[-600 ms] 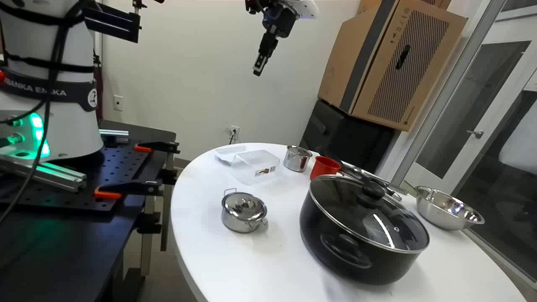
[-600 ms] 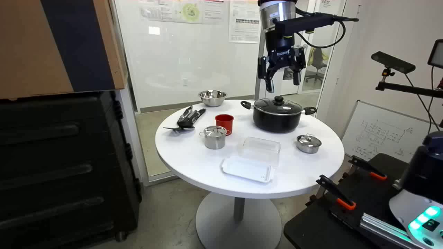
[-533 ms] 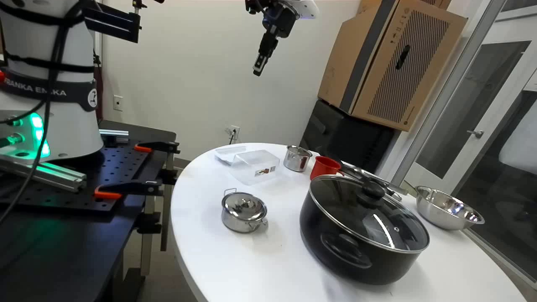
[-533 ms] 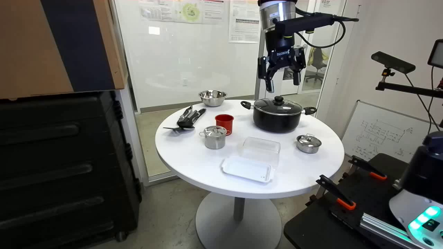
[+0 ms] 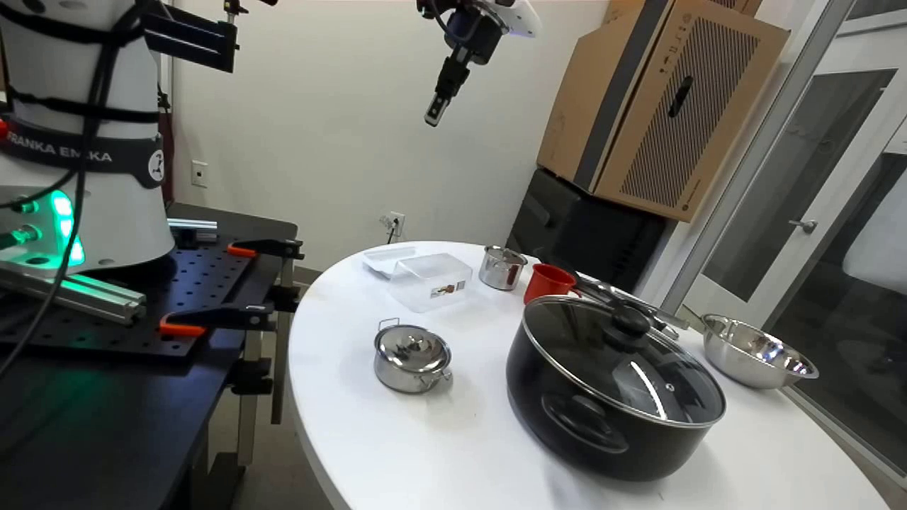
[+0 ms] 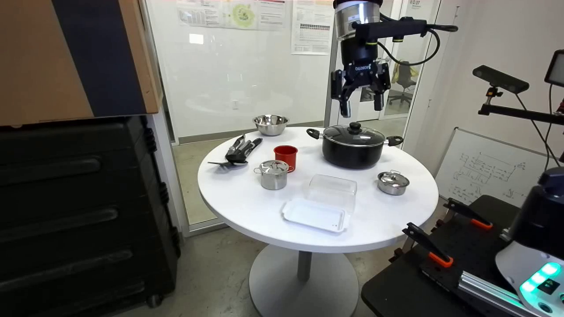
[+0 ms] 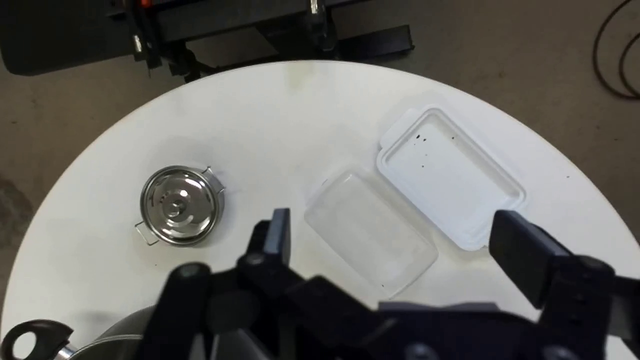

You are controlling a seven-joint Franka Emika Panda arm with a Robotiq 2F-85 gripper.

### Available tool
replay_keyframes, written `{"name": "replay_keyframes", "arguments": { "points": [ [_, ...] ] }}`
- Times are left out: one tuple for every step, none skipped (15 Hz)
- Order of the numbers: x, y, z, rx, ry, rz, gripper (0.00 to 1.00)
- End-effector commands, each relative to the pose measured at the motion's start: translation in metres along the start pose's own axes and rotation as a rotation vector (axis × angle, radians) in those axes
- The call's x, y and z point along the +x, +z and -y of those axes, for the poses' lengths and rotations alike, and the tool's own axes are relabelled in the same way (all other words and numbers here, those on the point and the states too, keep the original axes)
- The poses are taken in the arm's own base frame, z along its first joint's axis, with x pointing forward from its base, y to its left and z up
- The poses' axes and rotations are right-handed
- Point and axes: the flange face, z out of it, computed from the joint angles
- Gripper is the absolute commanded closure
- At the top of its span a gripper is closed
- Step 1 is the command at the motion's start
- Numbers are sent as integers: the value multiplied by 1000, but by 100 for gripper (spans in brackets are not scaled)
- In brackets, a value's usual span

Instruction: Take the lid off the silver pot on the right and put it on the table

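The silver pot is low, round and shiny, and stands on the round white table (image 5: 340, 425) (image 6: 246, 211) (image 7: 280, 110) in both exterior views (image 5: 402, 377) (image 6: 392, 190). Its lid (image 5: 413, 347) (image 6: 393, 178) (image 7: 177, 206), with a small centre knob, sits on top of it. In the wrist view, pot and lid are at left, outside the jaws. My gripper (image 5: 434, 115) (image 6: 361, 108) (image 7: 392, 225) is open and empty, high above the table. In the wrist view, its fingers spread over the clear plastic box, to the right of the pot.
A big black pot (image 5: 588, 418) (image 6: 352, 154) with a glass lid stands near the silver pot. A clear box (image 6: 332, 191), white tray (image 6: 315, 215), taller steel pot (image 6: 274, 178), red mug (image 6: 285, 157), utensils (image 6: 240, 152) and steel bowl (image 6: 270, 126) also stand on the table.
The arm and gripper have shifted and tilted very slightly, high above the table. The fingers stay open. The pot, the lid and the other things have not moved.
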Motion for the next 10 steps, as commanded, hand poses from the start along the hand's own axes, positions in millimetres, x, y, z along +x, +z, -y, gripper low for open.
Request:
{"name": "replay_keyframes", "arguments": {
  "points": [
    [11, 2, -51, 150, -5, 56, 0],
    [15, 5, -68, 187, 13, 63, 0],
    [21, 11, -88, 211, 37, 73, 0],
    [26, 18, -105, 218, 69, 77, 0],
    [33, 28, -124, 214, 107, 76, 0],
    [38, 37, -141, 215, 146, 82, 0],
    [43, 46, -155, 211, 184, 85, 0],
    [46, 55, -173, 204, 219, 88, 0],
    [53, 66, -185, 197, 254, 99, 0],
    [57, 75, -195, 189, 283, 100, 0]
  ]
}}
